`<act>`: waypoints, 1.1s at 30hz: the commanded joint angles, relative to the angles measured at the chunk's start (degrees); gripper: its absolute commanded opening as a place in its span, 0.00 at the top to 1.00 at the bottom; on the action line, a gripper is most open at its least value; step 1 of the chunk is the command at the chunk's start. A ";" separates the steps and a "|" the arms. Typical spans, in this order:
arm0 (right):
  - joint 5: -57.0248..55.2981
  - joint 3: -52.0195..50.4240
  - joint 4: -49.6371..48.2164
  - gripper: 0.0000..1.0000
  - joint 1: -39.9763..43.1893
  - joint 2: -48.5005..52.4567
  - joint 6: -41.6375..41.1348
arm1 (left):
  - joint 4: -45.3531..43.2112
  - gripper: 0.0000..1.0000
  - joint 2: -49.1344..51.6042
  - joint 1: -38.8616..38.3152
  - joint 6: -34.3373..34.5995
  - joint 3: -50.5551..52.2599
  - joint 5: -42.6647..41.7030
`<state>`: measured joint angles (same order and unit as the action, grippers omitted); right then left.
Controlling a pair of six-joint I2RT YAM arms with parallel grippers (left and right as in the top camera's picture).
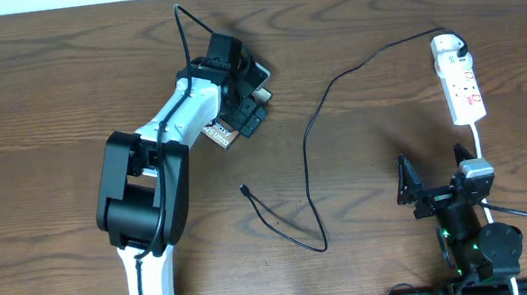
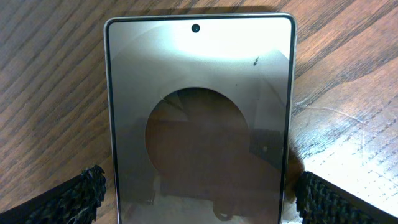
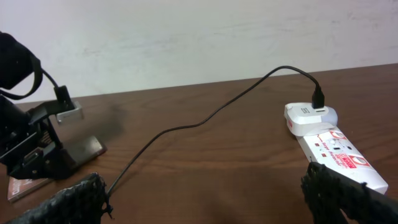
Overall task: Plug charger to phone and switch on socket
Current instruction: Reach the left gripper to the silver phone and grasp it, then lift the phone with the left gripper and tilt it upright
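Observation:
The phone (image 2: 199,124) lies flat on the table and fills the left wrist view, screen up. In the overhead view its lettered end (image 1: 218,133) and a corner of its other end show under the arm. My left gripper (image 1: 250,99) is open, with a finger just outside each long edge of the phone (image 2: 199,202). The charger (image 1: 309,147) runs from the socket (image 1: 460,78) across the table to its free plug (image 1: 243,187). My right gripper (image 1: 415,189) is open and empty near the front edge (image 3: 211,205). The socket (image 3: 333,149) lies ahead on its right, and the charger (image 3: 186,127) passes its left finger.
The socket's white lead (image 1: 481,156) runs down toward the right arm's base. In the right wrist view the left gripper (image 3: 25,149) stands at the far left over the phone (image 3: 84,149). A pale wall stands behind the table's far edge.

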<state>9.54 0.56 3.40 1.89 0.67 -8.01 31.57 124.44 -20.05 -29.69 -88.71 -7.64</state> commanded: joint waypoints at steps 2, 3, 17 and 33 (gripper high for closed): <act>-0.22 -0.26 0.07 0.01 -0.48 -0.37 0.81 | 1.92 0.00 5.03 -0.17 -0.68 0.00 0.81; -0.22 -0.26 0.07 0.01 -0.48 -0.37 0.81 | 2.32 0.01 5.35 -0.17 -0.68 -0.15 0.81; -0.22 -0.26 0.07 0.01 -0.48 -0.37 0.81 | 8.31 0.07 9.09 -0.11 -0.48 -0.46 0.85; -0.22 -0.26 0.07 0.01 -0.48 -0.37 0.83 | 8.22 0.25 9.09 -0.11 3.89 -0.46 4.68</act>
<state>9.54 0.56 3.40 1.89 0.67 -8.01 37.95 127.13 -20.12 -27.42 -92.88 -8.69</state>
